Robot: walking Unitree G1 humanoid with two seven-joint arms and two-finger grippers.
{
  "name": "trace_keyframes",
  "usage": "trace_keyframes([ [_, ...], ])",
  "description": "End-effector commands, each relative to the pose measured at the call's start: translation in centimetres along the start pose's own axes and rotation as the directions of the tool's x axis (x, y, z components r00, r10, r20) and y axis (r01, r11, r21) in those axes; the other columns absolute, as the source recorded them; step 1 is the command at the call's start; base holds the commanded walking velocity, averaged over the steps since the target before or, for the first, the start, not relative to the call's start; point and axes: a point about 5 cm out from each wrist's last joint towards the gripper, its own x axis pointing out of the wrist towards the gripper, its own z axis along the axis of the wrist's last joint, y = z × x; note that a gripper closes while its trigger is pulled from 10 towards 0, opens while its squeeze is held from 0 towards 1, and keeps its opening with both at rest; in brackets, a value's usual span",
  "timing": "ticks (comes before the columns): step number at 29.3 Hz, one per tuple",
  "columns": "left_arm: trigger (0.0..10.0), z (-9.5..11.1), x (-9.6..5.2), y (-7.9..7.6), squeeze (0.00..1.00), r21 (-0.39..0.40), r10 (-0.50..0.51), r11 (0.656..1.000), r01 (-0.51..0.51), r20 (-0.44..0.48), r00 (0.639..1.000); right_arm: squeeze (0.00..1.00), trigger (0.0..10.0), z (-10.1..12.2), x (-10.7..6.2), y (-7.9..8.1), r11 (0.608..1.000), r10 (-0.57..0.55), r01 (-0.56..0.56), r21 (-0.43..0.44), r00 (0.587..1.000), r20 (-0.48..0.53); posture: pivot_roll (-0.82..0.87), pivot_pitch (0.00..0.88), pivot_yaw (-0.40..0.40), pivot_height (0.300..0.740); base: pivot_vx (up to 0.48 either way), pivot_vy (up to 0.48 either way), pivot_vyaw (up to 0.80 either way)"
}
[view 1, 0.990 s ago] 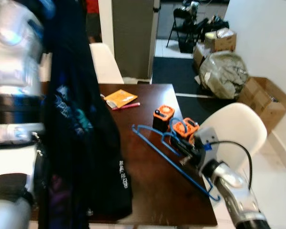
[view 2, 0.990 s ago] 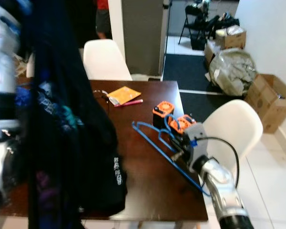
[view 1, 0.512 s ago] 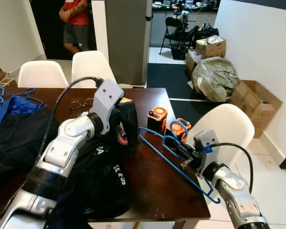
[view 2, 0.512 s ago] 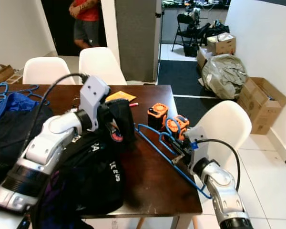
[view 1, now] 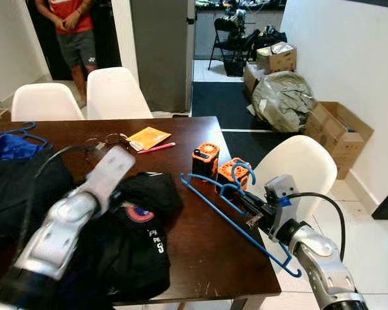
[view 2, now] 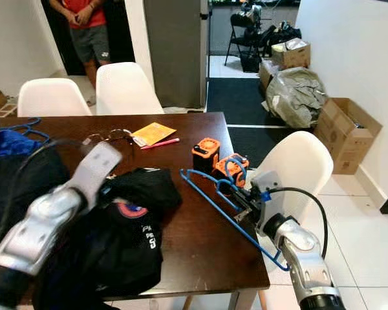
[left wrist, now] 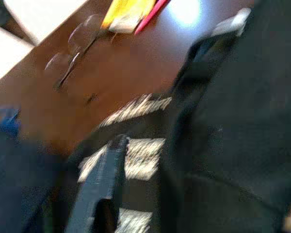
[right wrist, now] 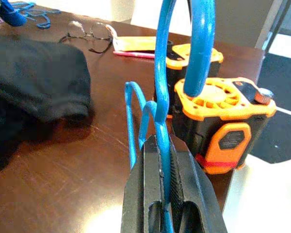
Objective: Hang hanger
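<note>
Right gripper [view 1: 248, 206] reaches in over the table's right edge, its silver forearm rising from the lower right and angled up toward the table's middle. Both black fingers [right wrist: 141, 191] are pressed together on the blue hanger [view 1: 227, 217], clamping the wire just below its hook. From that grip the hanger's long bar runs diagonally: one end out ahead of the gripper and to its left over the dark wooden table [view 1: 200, 248], the other back along the forearm past the table edge. The hook curls just ahead of the fingertips, close against two orange-and-black devices [view 1: 218, 166]. Left gripper [left wrist: 99, 191] hangs over the black garment [view 1: 139, 223], well to the left of the right one, its blurred silver arm slanting up from the lower left; I cannot tell how its fingers stand.
</note>
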Motion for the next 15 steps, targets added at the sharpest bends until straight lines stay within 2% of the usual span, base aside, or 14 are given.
trace_keyframes([
  [1,10.0,1.3,-0.8,1.6,1.0,0.049,0.057,0.997,-0.059,0.033,0.998,0.0,10.0,-0.2,0.1,0.2,1.0,0.012,-0.011,0.027,1.0,-0.007,0.02,0.016,-0.019,0.74,0.0,0.0,0.0],
  [5,10.0,4.1,-1.9,4.6,1.0,0.129,0.161,0.976,-0.177,0.125,0.979,0.0,10.0,-0.1,0.1,0.1,0.998,0.008,-0.008,0.059,1.0,0.01,0.02,0.011,-0.02,0.74,0.0,0.0,0.0],
  [6,10.0,4.1,-1.9,4.6,1.0,0.129,0.161,0.976,-0.177,0.125,0.979,0.0,10.0,-0.1,0.1,0.1,0.998,0.008,-0.008,0.059,1.0,0.01,0.02,0.011,-0.02,0.74,0.0,0.0,0.0],
  [7,10.0,4.7,-2.2,5.3,1.0,0.139,0.189,0.968,-0.209,0.145,0.971,0.0,10.0,-0.1,0.2,0.1,0.998,0.007,-0.008,0.066,1.0,0.014,0.02,0.011,-0.02,0.74,0.0,0.0,0.0],
  [8,10.0,5.4,-2.4,5.9,1.0,0.134,0.215,0.962,-0.239,0.169,0.962,0.0,10.0,0.0,0.2,0.0,0.997,0.004,-0.006,0.079,1.0,0.024,0.03,0.007,-0.02,0.74,0.0,0.0,0.0],
  [12,10.0,5.8,-2.6,6.2,1.0,0.127,0.232,0.958,-0.257,0.181,0.956,0.0,10.0,0.0,0.2,0.0,0.996,0.002,-0.005,0.088,1.0,0.031,0.03,0.007,-0.02,0.74,0.0,0.0,0.0],
  [14,10.0,6.8,-3.2,7.8,1.0,0.029,0.372,0.921,-0.389,0.234,0.898,0.0,10.0,0.2,0.0,-0.5,0.983,-0.047,0.032,0.178,0.996,0.079,0.03,0.0,-0.015,0.74,0.0,0.0,0.0],
  [15,10.0,6.8,-3.2,7.8,1.0,0.029,0.372,0.921,-0.389,0.234,0.898,0.0,10.0,0.2,0.0,-0.5,0.983,-0.047,0.032,0.178,0.996,0.079,0.03,0.0,-0.015,0.74,0.0,0.0,0.0],
])
